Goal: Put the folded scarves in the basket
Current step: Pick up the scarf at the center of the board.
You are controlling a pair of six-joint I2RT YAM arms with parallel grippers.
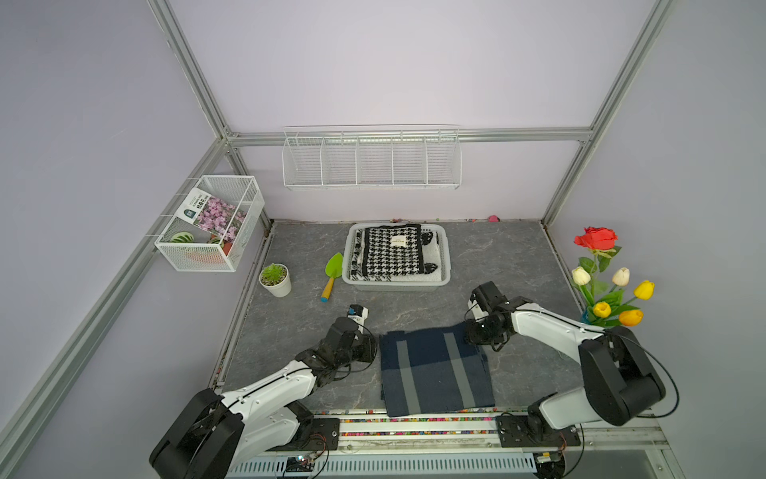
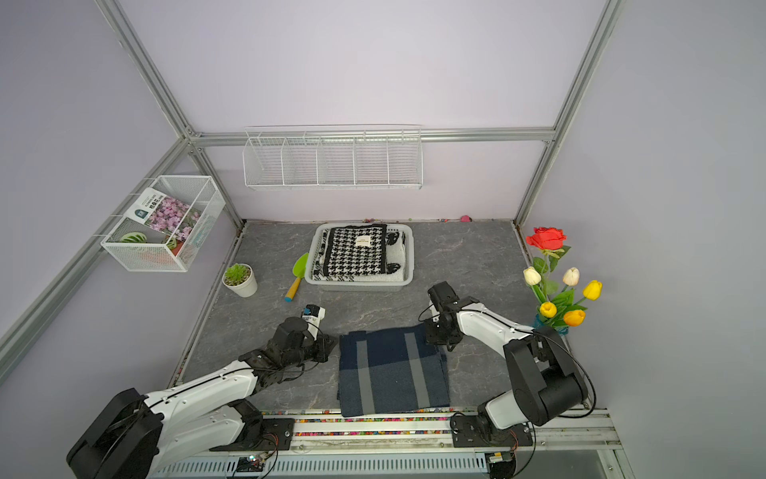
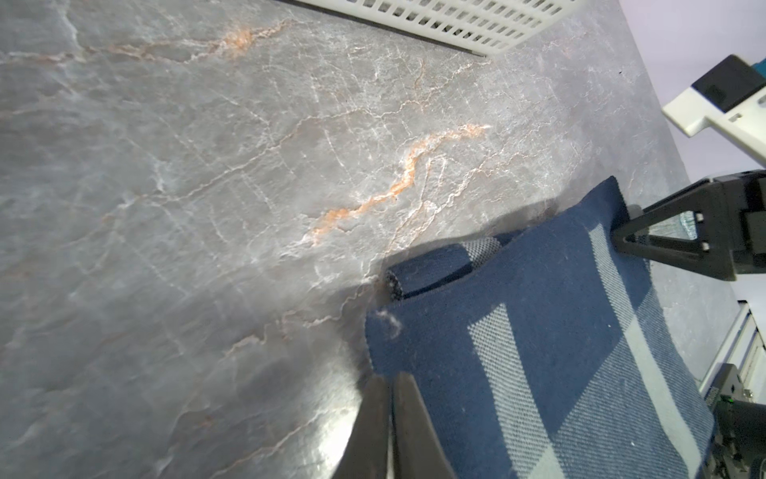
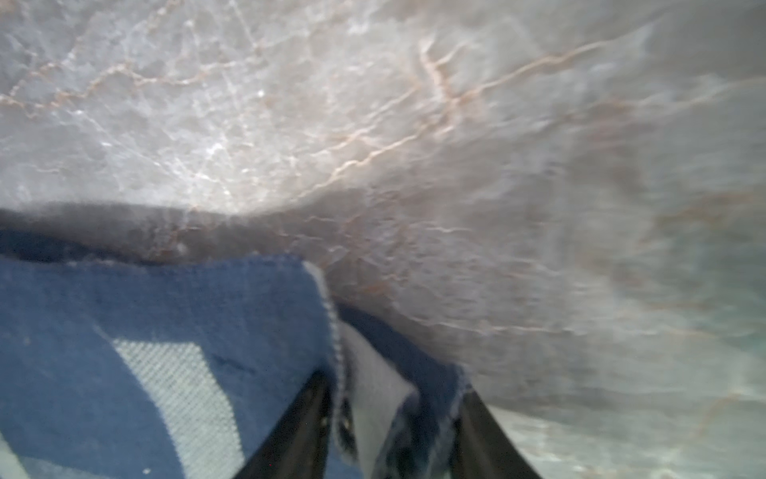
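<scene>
Top views: you see the folded navy scarf [image 1: 435, 369] lying on the counter [image 1: 518, 257] between the arms, well apart from the basket [image 1: 398, 285], which holds a houndstooth cloth [image 1: 393, 251]; lift and carry are yet to do. Left wrist view: left jaws closed at the scarf's edge. Right wrist view: right jaws part open astride a corner; whether they grip, you cannot tell.

No words can be read. The flower packet [image 1: 209, 215] in the wire-mesh box [image 1: 199, 257] has print. So does the small white tag [image 1: 398, 241] on the black-and-white scarf [image 1: 391, 259] in the basket [image 1: 396, 284]. Both are too small to read.
</scene>
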